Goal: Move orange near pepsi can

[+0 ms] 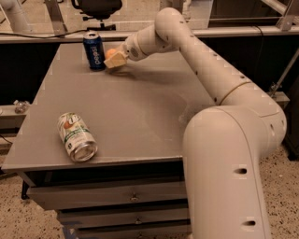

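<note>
The pepsi can (95, 51) is dark blue with a silver top and stands upright at the table's far left. The orange (110, 53) is a small round fruit just right of the can, held between the fingers of my gripper (115, 59). The gripper is shut on it and is low over the grey table (140, 116), about a finger's width from the can. Only the orange's upper left part shows; the fingers hide the rest. My arm reaches in from the right across the far side of the table.
A white-and-green can (77, 137) lies on its side near the table's front left. Drawers (133, 196) sit under the table front. An office chair (97, 8) and a rail stand behind the table.
</note>
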Robot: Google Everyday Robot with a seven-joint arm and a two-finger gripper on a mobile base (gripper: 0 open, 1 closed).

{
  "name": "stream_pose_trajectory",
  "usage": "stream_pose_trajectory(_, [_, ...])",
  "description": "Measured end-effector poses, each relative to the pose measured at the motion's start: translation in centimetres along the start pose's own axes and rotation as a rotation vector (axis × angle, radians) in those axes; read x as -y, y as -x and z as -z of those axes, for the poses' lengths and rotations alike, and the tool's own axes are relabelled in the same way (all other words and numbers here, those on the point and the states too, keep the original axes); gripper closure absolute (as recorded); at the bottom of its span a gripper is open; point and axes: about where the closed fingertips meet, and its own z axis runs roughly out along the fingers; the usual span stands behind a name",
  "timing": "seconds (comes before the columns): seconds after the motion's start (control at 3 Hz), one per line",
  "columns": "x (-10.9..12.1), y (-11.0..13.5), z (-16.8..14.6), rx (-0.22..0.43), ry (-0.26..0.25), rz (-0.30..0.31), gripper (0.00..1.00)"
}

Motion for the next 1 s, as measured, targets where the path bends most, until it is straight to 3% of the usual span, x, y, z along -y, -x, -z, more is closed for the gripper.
stream_pose_trajectory(0.33, [-0.07,-0.48,-0.61,-0.017,0.01,-0.003,0.82])
stream_pose_trajectory(1.0, [-0.25,-0.25,-0.89,-0.017,0.029,0.0,0.36])
